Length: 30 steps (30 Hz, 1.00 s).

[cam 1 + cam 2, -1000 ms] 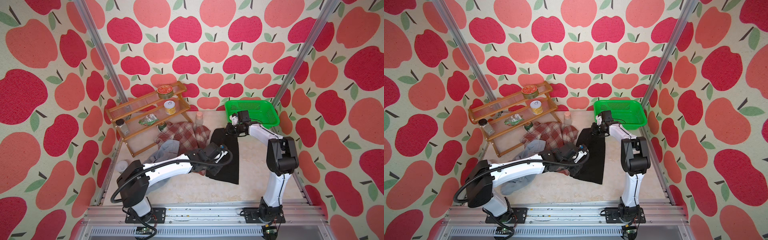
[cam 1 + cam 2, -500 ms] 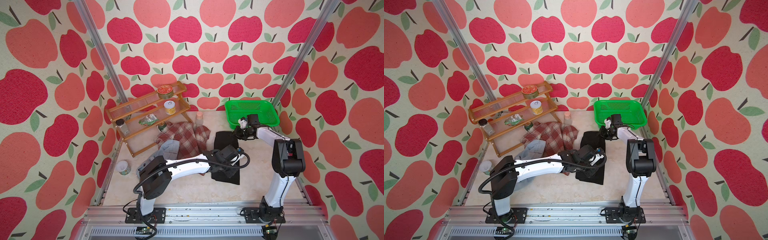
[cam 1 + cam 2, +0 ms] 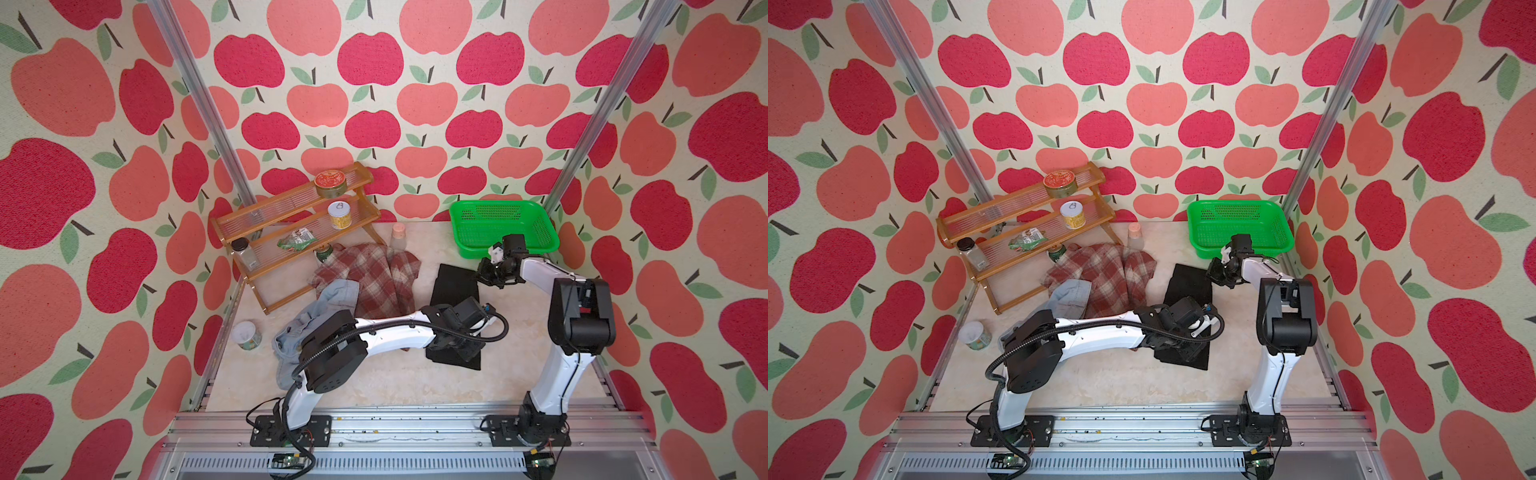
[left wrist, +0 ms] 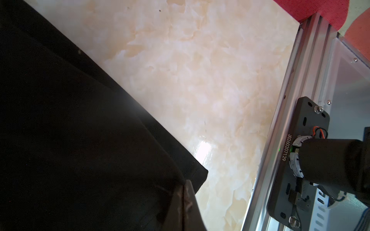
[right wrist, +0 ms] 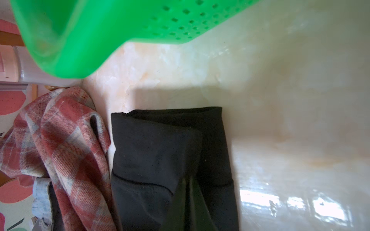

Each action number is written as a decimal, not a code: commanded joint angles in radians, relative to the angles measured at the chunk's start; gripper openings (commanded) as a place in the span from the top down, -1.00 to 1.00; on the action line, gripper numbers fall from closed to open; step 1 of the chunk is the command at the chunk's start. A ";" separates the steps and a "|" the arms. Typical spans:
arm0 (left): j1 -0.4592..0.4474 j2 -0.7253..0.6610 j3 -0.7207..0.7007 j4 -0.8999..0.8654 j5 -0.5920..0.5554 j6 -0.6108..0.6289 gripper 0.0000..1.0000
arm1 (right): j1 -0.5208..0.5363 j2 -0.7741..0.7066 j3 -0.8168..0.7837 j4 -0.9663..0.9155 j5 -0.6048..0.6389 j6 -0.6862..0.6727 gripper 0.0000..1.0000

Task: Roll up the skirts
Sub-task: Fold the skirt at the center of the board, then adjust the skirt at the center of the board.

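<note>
The black skirt (image 3: 454,286) lies as a narrow strip on the marble table, running from far to near. My left gripper (image 3: 467,353) is at its near end, and in the left wrist view it (image 4: 183,185) is shut on the black cloth (image 4: 80,140) beside a corner. My right gripper (image 3: 484,272) is at the far right corner, and in the right wrist view it (image 5: 189,178) is shut on a raised fold of the black skirt (image 5: 156,144). The plaid skirt (image 3: 374,278) lies crumpled to the left. The denim skirt (image 3: 307,328) sits partly under my left arm.
A green mesh basket (image 3: 505,251) stands at the back right, close behind my right gripper. A wooden rack (image 3: 291,232) with cans and a jar stands at the back left. A pink-capped bottle (image 3: 398,235), a green can (image 3: 324,252) and a small cup (image 3: 246,336) stand nearby.
Both grippers have moved to the right with the black skirt. The skirt has gone from a wide spread to a narrower strip.
</note>
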State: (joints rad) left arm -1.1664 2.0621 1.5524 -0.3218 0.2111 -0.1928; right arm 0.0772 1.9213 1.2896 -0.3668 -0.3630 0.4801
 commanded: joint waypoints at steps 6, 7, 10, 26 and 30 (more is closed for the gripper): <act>-0.013 0.031 0.043 0.017 0.040 -0.018 0.33 | -0.004 0.014 0.058 -0.044 0.057 0.011 0.13; -0.013 0.026 0.039 0.021 0.043 -0.014 0.28 | -0.005 0.014 0.060 -0.049 0.063 0.011 -0.07; -0.014 -0.004 0.026 0.021 0.040 -0.004 0.23 | -0.009 -0.010 0.042 -0.038 0.055 0.017 -0.33; 0.176 -0.367 -0.377 0.079 -0.039 -0.009 0.06 | 0.028 -0.324 -0.446 0.083 0.045 0.026 -0.29; 0.219 -0.397 -0.454 0.093 -0.022 -0.035 0.07 | 0.081 -0.416 -0.547 0.083 0.086 0.040 -0.19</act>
State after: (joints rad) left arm -0.9607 1.6726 1.1378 -0.2348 0.1909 -0.1989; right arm 0.1257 1.5677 0.7902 -0.2974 -0.3016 0.5034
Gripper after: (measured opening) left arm 0.467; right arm 0.598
